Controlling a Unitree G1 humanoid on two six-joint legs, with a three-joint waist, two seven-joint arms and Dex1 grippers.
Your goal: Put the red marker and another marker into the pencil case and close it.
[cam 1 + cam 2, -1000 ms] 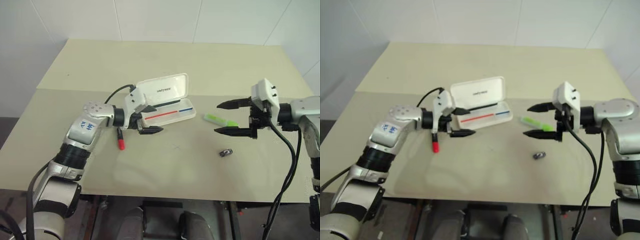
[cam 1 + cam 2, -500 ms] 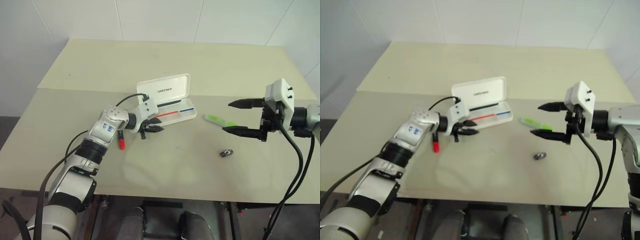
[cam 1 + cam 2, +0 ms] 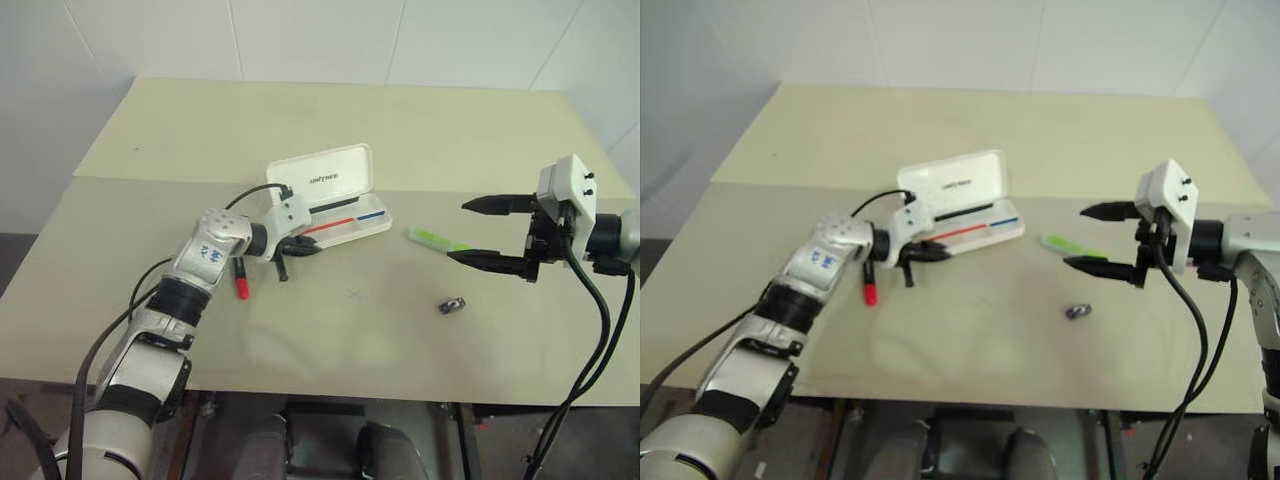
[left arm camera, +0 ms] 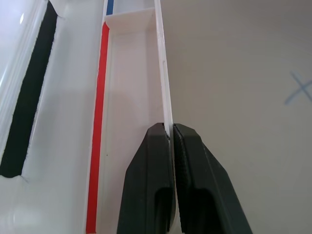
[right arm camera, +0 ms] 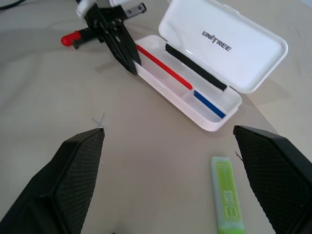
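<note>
Here the pencil case (image 3: 335,198) lies open near the middle of the table (image 3: 400,130), lid tilted back; its tray holds no marker, just thin red and blue stripes. The left gripper (image 4: 170,141) is pinched onto the tray's front wall. The red marker (image 3: 241,279) lies outside, beside the case's left end. The green marker (image 3: 438,240) lies toward the table's right edge, below the wide-spread, empty right gripper (image 3: 482,231).
</note>
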